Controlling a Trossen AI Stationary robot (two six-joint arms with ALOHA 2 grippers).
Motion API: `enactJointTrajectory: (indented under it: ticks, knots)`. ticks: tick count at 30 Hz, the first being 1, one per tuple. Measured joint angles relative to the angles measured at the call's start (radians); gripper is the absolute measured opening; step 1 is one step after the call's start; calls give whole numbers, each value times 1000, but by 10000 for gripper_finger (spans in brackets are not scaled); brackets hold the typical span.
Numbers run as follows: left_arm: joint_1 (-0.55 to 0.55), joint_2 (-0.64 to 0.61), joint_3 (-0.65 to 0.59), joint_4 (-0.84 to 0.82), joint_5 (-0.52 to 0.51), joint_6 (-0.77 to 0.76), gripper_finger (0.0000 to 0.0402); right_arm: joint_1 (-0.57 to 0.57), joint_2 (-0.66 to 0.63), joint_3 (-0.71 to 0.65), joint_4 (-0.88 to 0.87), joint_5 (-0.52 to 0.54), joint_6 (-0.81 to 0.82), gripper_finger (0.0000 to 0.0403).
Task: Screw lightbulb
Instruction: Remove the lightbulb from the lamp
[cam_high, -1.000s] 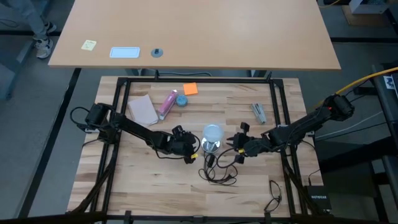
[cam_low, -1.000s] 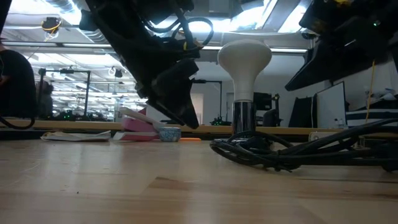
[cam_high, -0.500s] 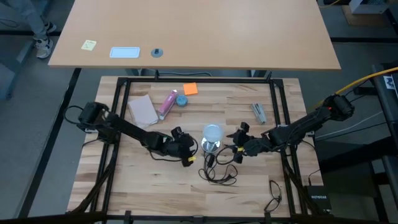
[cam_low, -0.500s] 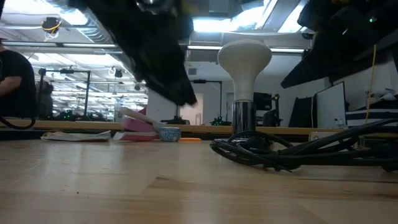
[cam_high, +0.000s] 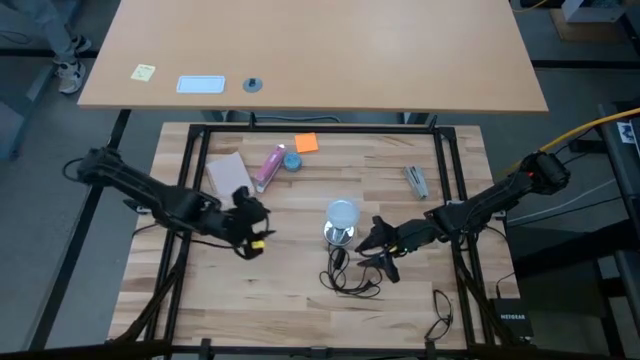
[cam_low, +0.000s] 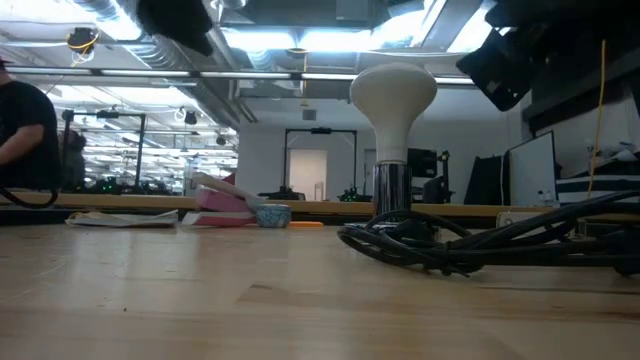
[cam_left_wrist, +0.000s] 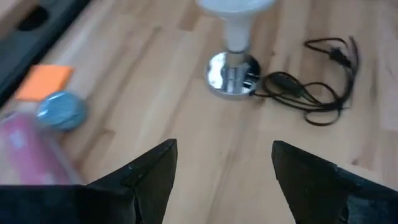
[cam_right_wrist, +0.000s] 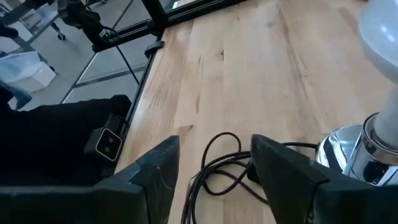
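The lightbulb (cam_high: 342, 213) is standing upright in the shiny silver lamp base (cam_high: 339, 235) near the middle of the wooden table (cam_high: 300, 290), its white globe on top and its narrow neck going down into the socket. Nothing is touching it. A black cord (cam_high: 352, 275) is lying in loose coils on the table beside the base, on the side nearer the front edge.

The right gripper (cam_high: 377, 242) is hanging just beside the base, over the cord, with its jaws standing apart and holding nothing. The left gripper (cam_high: 250, 223) is hovering well apart from the bulb on the other side, its jaws also spread and empty.

Farther back, a pink tube (cam_high: 270, 167), a small blue round object (cam_high: 291, 161) and an orange sticky note (cam_high: 305, 143) are lying close together, with a notepad (cam_high: 229, 176) beside them.
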Motion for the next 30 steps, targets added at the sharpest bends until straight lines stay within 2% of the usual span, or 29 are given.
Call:
enactJointTrajectory:
  ticks: [5, 8, 14, 16, 21, 25, 30]
  knots:
    - [-2, -54, 0, -98, -84, -94, 253, 0, 0, 0, -2, 23, -43, 209]
    - [9, -76, 0, -107, -87, -92, 253, 0, -1, 0, -3, 56, -64, 209]
    - [-9, -116, 0, -121, -83, -85, 253, 0, -64, 0, -3, 57, -62, 209]
    - [-26, -123, 0, -170, -68, -94, 253, 1, -102, 0, -2, 39, -62, 209]
    - [-68, -126, 0, -293, -34, -208, 253, 1, -214, 0, -21, -95, -32, 209]
    - [-113, -126, 0, -360, 35, -333, 253, 1, -307, 1, -90, -121, -20, 209]
    - [-195, -126, 0, -379, 44, -470, 253, 1, -425, 0, -328, -102, -72, 209]
